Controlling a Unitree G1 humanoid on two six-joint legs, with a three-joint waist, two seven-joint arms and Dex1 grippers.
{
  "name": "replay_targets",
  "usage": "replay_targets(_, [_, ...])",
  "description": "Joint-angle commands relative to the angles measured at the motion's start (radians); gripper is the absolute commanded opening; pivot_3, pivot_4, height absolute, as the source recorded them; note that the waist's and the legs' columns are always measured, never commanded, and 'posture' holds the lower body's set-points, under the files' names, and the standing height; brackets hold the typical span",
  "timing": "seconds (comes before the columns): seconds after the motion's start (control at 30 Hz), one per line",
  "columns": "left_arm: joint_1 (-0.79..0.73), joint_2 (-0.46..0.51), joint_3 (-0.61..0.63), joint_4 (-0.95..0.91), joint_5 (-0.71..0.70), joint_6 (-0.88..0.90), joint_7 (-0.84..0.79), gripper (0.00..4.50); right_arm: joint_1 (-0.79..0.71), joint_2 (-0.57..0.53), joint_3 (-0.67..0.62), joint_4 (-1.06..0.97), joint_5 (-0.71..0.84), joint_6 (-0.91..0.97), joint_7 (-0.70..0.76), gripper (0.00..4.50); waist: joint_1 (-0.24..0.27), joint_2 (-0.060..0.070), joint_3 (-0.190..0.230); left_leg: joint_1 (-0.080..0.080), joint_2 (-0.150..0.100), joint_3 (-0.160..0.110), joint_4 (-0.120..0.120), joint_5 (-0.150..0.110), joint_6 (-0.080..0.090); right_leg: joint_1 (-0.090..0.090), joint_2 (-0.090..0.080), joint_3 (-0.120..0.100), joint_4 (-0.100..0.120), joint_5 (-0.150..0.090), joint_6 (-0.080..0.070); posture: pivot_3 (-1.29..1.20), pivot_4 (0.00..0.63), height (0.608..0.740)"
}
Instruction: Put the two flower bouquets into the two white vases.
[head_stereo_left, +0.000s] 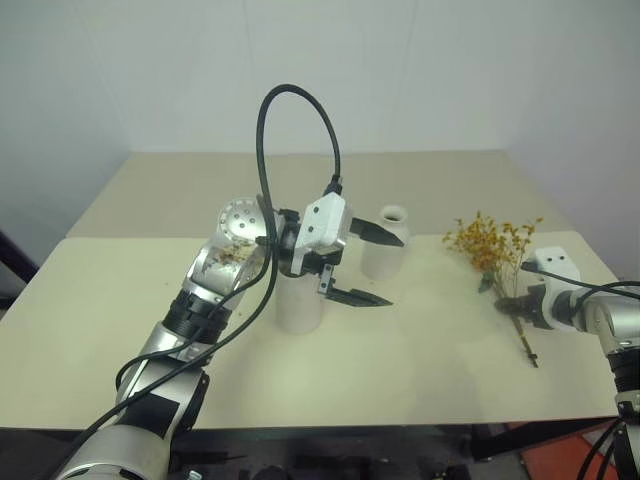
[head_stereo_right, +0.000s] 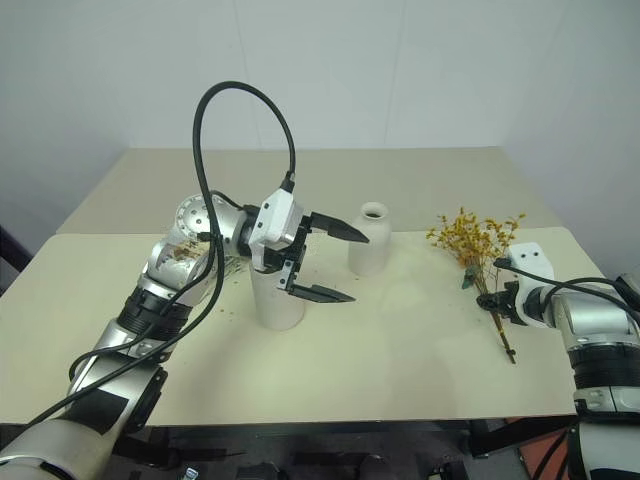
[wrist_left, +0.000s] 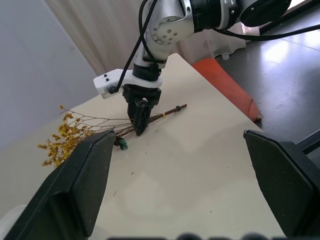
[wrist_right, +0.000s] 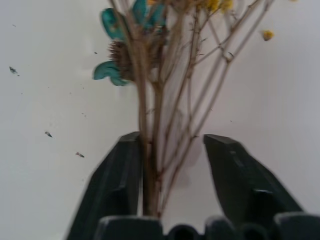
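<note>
1. You are looking down on a pale beige table (head_stereo_left: 420, 350), made of two tops pushed together, with a seam running across it behind the working area.
2. Behind the table you have plain white walls (head_stereo_left: 420, 70) meeting in corners on both sides.
3. Past the table's front edge you see a dark glossy floor (wrist_left: 290, 75) and an orange-red object (wrist_left: 227, 85) lying on it.

Beige table (head_stereo_left: 420, 370) carries yellow bouquet (head_stereo_left: 492, 243), two vases (head_stereo_left: 385, 243).
</note>
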Motion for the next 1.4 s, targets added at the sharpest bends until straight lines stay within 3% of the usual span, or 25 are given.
replay_targets(0.03, [-0.002,-0.001,0.032,-0.056,-0.032,0.021,0.02,4.5,-0.042,-0.003,-0.001,0.018,-0.026,-0.027,0.013,0.93,0.001,0.0,0.0,0.0,0.0,0.0,0.0,0.0,0.0,0.0,0.0,0.0,0.0,0.0,0.0,0.0,0.15,0.74])
replay_targets(0.13, [0.01,0.015,0.023,-0.08,-0.014,0.021,0.032,4.5,-0.056,0.003,0.007,0.034,-0.042,-0.027,0.021,0.04,0.0,0.0,0.0,0.0,0.0,0.0,0.0,0.0,0.0,0.0,0.0,0.0,0.0,0.0,0.0,0.0,0.15,0.74])
replay_targets(0.37, [0.023,0.025,0.043,-0.097,-0.03,0.019,0.042,4.5,-0.063,0.017,-0.034,-0.015,-0.056,-0.049,-0.028,0.04,0.0,0.0,0.0,0.0,0.0,0.0,0.0,0.0,0.0,-0.001,0.0,0.0,0.0,0.0,0.0,0.0,0.15,0.74])
replay_targets(0.47, [0.038,0.051,0.071,-0.119,-0.038,0.026,0.052,4.5,-0.082,0.052,-0.115,-0.078,-0.07,-0.158,-0.153,0.04,-0.006,0.001,0.0,-0.001,0.0,0.0,0.0,0.0,0.0,-0.002,0.0,0.001,0.001,0.0,0.0,0.0,0.15,0.74])
replay_targets(0.6, [0.047,0.09,0.121,-0.11,-0.056,0.044,0.073,4.5,-0.136,0.162,-0.206,-0.171,-0.081,-0.452,-0.311,0.04,-0.022,0.001,0.0,-0.001,-0.001,0.0,0.0,0.0,0.0,-0.003,0.0,0.002,0.002,0.0,0.0,0.0,0.15,0.74])
replay_targets(0.77, [0.048,0.101,0.17,-0.095,-0.054,0.056,0.129,4.5,-0.275,0.337,-0.285,-0.138,-0.015,-0.67,-0.427,0.04,-0.025,0.002,0.0,0.0,-0.001,0.0,0.0,0.0,0.0,-0.002,0.0,0.002,0.002,0.001,0.001,0.0,0.15,0.74])
replay_targets(1.1, [0.032,0.137,0.184,-0.022,0.05,0.089,0.303,4.5,-0.352,0.641,-0.326,-0.09,0.163,-0.972,-0.358,0.04,-0.022,0.003,0.0,0.0,-0.002,-0.001,-0.001,0.0,-0.001,-0.003,-0.002,0.002,0.003,0.002,0.001,0.0,0.15,0.74])
replay_targets(1.4, [0.037,0.15,0.185,-0.017,0.061,0.136,0.366,4.5,-0.36,0.725,-0.292,-0.01,0.163,-1.072,-0.318,0.04,-0.025,0.003,0.0,0.001,-0.002,-0.001,-0.001,0.001,-0.001,-0.004,-0.001,0.002,0.011,0.002,0.001,0.0,0.15,0.74])
